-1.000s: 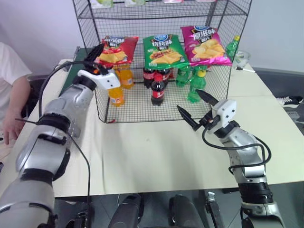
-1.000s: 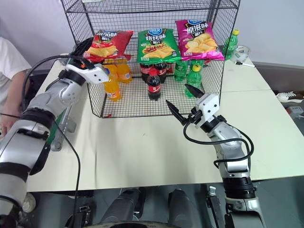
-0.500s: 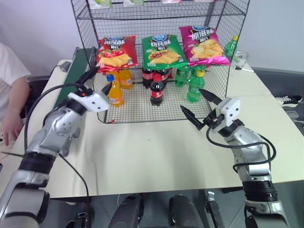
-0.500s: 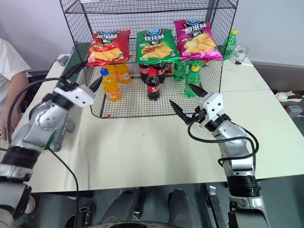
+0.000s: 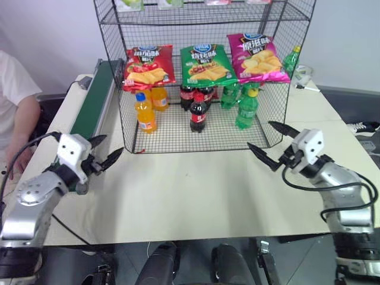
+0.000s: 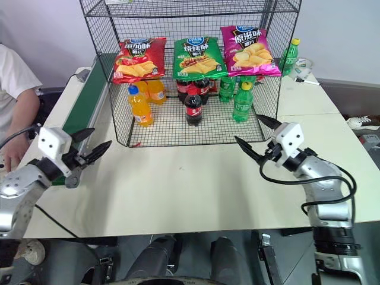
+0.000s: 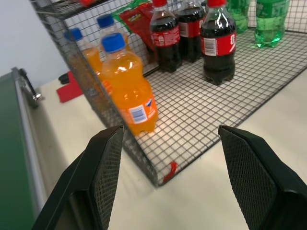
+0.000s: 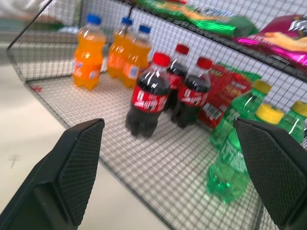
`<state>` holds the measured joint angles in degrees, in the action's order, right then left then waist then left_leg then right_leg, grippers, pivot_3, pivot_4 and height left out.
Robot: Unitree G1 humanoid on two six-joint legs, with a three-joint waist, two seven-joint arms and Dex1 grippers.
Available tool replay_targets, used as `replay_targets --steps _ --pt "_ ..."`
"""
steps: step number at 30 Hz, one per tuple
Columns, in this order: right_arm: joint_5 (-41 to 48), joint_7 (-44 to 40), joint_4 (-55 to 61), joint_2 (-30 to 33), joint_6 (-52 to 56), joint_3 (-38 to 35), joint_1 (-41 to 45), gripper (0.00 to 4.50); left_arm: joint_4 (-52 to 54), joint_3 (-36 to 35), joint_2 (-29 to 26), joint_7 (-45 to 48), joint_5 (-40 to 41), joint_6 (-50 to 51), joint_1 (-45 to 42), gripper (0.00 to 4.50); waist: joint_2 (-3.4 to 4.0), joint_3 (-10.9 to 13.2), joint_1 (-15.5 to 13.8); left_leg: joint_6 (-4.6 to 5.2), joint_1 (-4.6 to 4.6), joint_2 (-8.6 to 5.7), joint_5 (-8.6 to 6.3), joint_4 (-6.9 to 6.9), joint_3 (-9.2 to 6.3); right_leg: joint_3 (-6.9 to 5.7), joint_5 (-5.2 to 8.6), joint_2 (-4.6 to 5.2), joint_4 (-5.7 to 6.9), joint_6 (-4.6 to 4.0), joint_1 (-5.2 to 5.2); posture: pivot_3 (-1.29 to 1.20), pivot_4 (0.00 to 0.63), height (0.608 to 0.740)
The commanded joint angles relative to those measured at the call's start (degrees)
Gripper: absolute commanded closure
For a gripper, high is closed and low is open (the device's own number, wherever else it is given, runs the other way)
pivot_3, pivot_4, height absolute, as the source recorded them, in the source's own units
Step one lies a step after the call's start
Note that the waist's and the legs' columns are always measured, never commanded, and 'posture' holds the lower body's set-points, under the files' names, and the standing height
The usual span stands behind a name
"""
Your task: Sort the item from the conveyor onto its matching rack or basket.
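Observation:
The red snack bag (image 5: 146,65) lies on the left end of the middle tier of the black wire rack (image 5: 196,15), beside a green bag (image 5: 205,62) and a magenta bag (image 5: 259,57). The dark-green conveyor (image 5: 95,102) runs along the rack's left side with nothing on the part I see. My left gripper (image 5: 114,143) hangs open and empty over the table beside the conveyor's near end, well below and left of the red bag. My right gripper (image 5: 258,133) is open and empty near the rack's front right corner.
Orange bottles (image 5: 145,113), cola bottles (image 5: 198,113) and green bottles (image 5: 246,110) stand on the rack's bottom tier. A person (image 5: 15,113) sits at the far left. A green bottle (image 5: 291,59) stands behind the rack on the right. The cream table (image 5: 196,190) stretches in front.
My left gripper has drawn back from the red bag on the shelf, down and to the left. The bag stays on the shelf. My right gripper has shifted right.

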<state>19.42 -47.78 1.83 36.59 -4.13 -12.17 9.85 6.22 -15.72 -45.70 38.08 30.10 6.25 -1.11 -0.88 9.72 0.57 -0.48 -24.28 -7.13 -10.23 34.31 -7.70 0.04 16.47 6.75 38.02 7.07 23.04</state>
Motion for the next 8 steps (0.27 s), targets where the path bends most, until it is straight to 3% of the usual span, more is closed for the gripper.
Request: replay_targets --steps 1,8 --pt "1.6 -1.7 -0.6 2.3 -1.1 -3.3 -0.1 0.00 0.9 -4.1 -0.9 2.4 0.3 0.3 0.6 1.21 0.01 0.0 0.0 0.00 0.02 0.00 0.00 0.00 0.02 0.00 0.00 0.01 -0.03 0.00 -0.02 0.00 0.150 0.740" --pt "1.5 -5.1 -2.2 4.9 -1.8 -4.2 -1.5 0.00 -4.6 -5.2 -1.0 6.7 -4.7 -5.0 1.4 1.21 0.01 0.0 0.1 0.01 0.03 0.01 -0.01 -0.01 0.03 0.01 0.03 0.03 -0.07 -0.05 -0.04 0.00 0.150 0.740"
